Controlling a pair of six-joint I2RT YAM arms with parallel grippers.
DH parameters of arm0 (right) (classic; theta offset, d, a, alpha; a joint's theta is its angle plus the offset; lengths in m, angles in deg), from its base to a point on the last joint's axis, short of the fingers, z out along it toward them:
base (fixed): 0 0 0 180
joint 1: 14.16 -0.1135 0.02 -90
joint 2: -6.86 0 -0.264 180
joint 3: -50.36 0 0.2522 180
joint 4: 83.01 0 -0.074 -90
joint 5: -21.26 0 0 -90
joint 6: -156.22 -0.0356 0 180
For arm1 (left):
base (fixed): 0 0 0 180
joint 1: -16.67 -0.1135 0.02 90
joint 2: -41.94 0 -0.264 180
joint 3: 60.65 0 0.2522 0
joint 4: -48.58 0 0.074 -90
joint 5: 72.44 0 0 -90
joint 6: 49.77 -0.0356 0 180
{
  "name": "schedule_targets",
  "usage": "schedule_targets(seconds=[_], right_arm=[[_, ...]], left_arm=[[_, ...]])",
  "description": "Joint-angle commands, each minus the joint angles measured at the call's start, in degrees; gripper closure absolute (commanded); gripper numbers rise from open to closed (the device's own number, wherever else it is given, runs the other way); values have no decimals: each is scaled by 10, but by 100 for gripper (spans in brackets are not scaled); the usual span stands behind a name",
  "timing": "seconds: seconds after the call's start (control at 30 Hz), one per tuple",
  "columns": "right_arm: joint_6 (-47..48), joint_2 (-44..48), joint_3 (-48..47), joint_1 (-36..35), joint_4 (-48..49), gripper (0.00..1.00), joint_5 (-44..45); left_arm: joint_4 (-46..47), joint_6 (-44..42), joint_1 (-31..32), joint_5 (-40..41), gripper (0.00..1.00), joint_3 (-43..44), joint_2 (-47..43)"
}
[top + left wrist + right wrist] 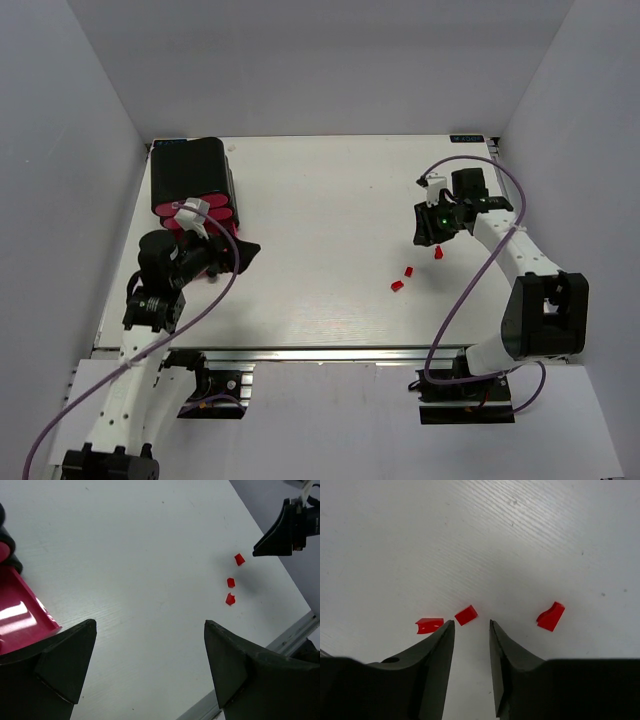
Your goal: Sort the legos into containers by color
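Note:
Three red legos [408,271] lie on the white table right of centre. They also show in the left wrist view [230,582] and in the right wrist view [466,615]. My right gripper [471,624] is open a narrow way and empty, its tips just short of the middle lego; it hovers over the legos in the top view [428,238]. My left gripper [150,625] is wide open and empty beside the containers: a black housing [190,175] with pink drawers [212,214]. One drawer [20,615] stands pulled out. No green or lime legos show.
The table's metal front edge [295,632] runs close below the legos. White walls enclose the table on the left, right and back. My right gripper's black finger [272,540] shows at the left wrist view's top right.

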State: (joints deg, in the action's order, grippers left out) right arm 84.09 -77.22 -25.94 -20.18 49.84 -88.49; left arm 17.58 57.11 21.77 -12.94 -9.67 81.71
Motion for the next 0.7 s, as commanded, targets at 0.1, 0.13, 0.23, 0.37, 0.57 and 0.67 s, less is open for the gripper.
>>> schedule_targets(seconds=[0.1, 0.13, 0.23, 0.37, 0.57, 0.67], right_arm=[[-102, 11, 11, 0, 38, 48, 149], [-98, 14, 27, 1, 46, 47, 171], [-88, -9, 24, 2, 33, 40, 190], [-88, -32, 43, 1, 66, 35, 241], [-108, -86, 37, 2, 89, 40, 274], [-116, -111, 26, 4, 103, 46, 286]], left_arm=[[-22, -14, -3, 62, 2, -6, -68], [-29, -15, -3, 68, 2, -2, -72], [-50, -12, -3, 82, 3, -6, -87], [-50, -7, -8, 86, 2, -18, -111], [-56, -7, -8, 93, 2, -16, -112], [-55, -7, -8, 94, 2, -17, -115]])
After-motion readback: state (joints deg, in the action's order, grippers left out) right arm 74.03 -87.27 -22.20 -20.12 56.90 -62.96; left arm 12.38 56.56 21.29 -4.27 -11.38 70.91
